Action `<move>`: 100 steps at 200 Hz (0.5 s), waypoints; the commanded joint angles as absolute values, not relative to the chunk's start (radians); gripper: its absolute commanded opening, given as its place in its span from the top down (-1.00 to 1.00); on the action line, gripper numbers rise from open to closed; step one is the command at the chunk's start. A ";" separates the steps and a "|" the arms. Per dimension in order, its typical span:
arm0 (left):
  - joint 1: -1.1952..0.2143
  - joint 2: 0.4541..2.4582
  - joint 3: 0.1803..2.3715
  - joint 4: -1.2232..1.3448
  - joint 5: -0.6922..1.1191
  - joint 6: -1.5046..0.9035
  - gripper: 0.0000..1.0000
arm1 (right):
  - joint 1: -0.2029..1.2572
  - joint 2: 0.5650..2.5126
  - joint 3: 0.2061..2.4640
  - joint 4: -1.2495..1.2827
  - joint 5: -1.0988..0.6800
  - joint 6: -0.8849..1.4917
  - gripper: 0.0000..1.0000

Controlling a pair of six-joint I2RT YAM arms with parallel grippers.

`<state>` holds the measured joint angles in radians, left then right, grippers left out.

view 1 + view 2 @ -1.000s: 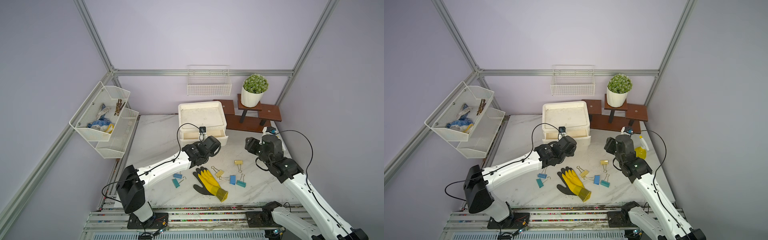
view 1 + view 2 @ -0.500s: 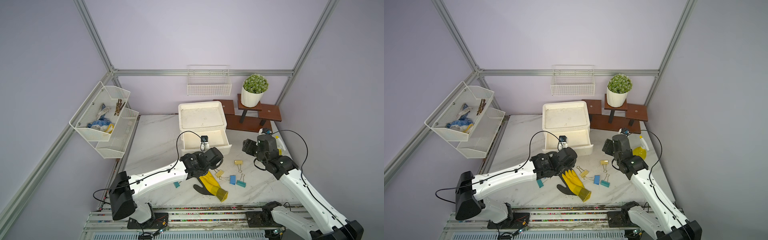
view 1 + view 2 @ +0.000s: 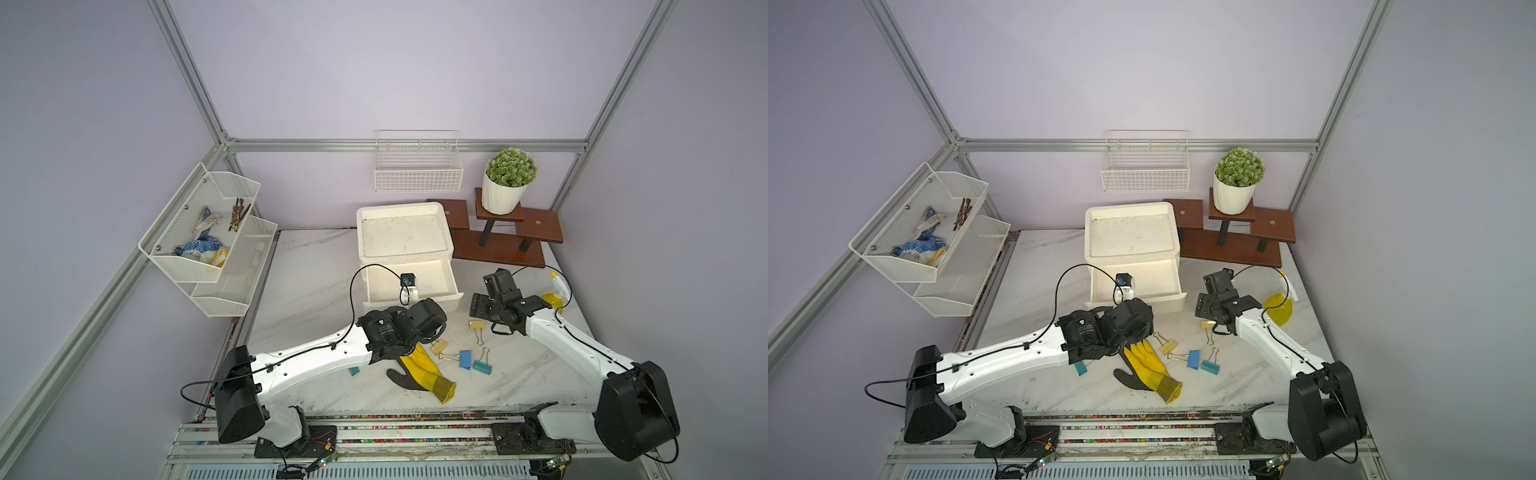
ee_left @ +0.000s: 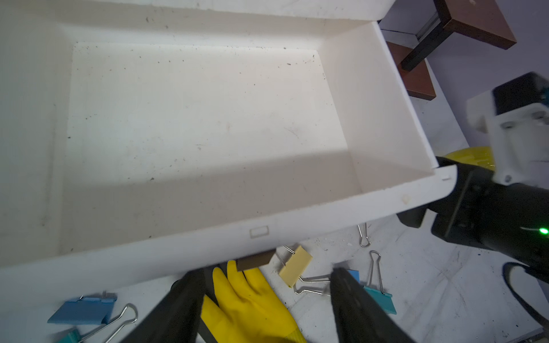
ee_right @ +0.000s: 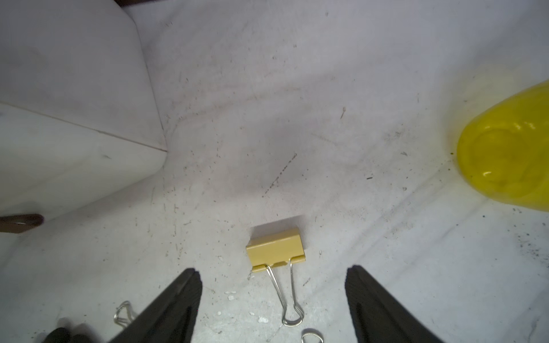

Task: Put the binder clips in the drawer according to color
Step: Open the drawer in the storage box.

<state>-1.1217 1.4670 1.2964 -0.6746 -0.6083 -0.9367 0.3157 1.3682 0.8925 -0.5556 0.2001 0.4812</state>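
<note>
**While one drawer stands open and empty, the first clip pick is being lined up**

The boxy white plastic drawer unit (image 3: 360, 232) sits at 12 o'clock on the marbled white surface (image 3: 316, 266). The drawer under its top section (image 4: 178, 252) is pulled out toward 6 o'clock with nothing inside.

The left tool (image 4: 266, 273) has its fingers apart and empty, just off the drawer's small brown handle (image 4: 255, 260), so the opening step looks done.

The right tool (image 5: 272, 270) is also apart and empty. It hovers over a pale yellow binder clip (image 5: 276, 248) with silver wire handles, lying at 4 o'clock from the drawer front.

All the other clips are on the surface too:
- The second pale yellow clip (image 3: 439, 347), blue clip (image 3: 466, 359) and teal clip (image 3: 482, 366) are bunched at 5 o'clock beside the yellow-and-black glove (image 3: 422, 370).
- The second blue clip (image 4: 83, 310) and second teal clip (image 3: 353, 371) lie at 7 o'clock by the left arm.

Next, the right tool needs to drop so its fingers straddle the clip body, close, lift and carry toward 10 o'clock into the open drawer. The thin wire handles look likely to slip, so the body is the better grip.
</note>
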 commanded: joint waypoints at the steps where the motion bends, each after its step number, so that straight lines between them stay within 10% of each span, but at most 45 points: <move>1: -1.173 1.381 1.284 -0.663 -0.673 -0.964 -0.47 | 0.309 1.453 0.934 -0.593 0.182 0.436 -0.65; 100: -1.300 1.172 1.235 -0.831 -0.897 -1.064 -0.45 | 0.302 1.651 0.945 -0.576 0.180 0.410 -0.53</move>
